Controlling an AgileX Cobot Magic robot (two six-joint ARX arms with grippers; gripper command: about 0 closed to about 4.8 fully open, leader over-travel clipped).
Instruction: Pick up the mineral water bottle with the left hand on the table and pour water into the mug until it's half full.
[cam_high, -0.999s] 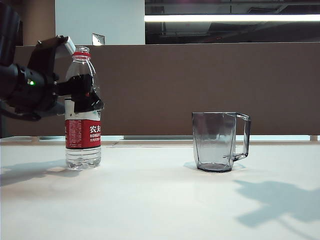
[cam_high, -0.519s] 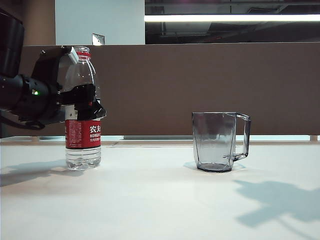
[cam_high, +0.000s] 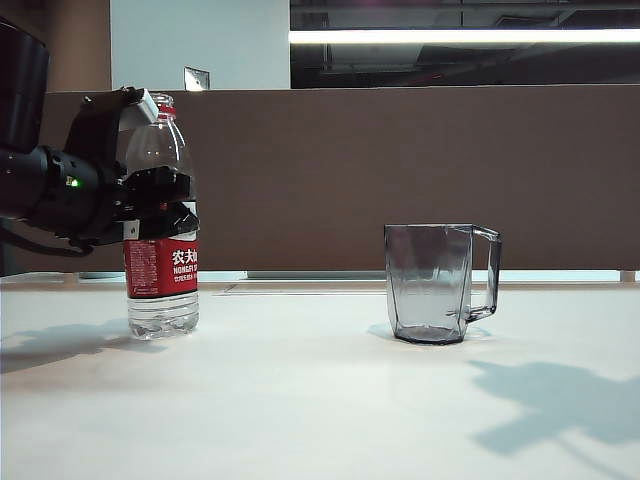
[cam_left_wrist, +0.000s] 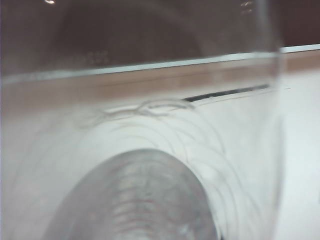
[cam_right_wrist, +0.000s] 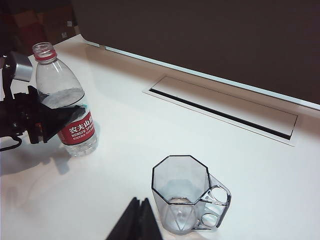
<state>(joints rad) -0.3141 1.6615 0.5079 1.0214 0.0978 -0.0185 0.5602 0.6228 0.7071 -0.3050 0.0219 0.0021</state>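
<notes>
Left gripper (cam_high: 160, 205) clamped around bottle (cam_high: 162, 290) above its label, bottle upright on table (cam_high: 320, 400), mug (cam_high: 430, 285) well apart, right gripper (cam_right_wrist: 135, 222) with fingertips together above table.

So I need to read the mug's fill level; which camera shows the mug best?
The exterior view: the mug stands side-on, its whole wall visible. The right wrist view shows it from above. The left wrist view misses it.

Upright uncapped bottle (cam_high: 162, 240), empty mug (cam_high: 430, 283) apart
</notes>
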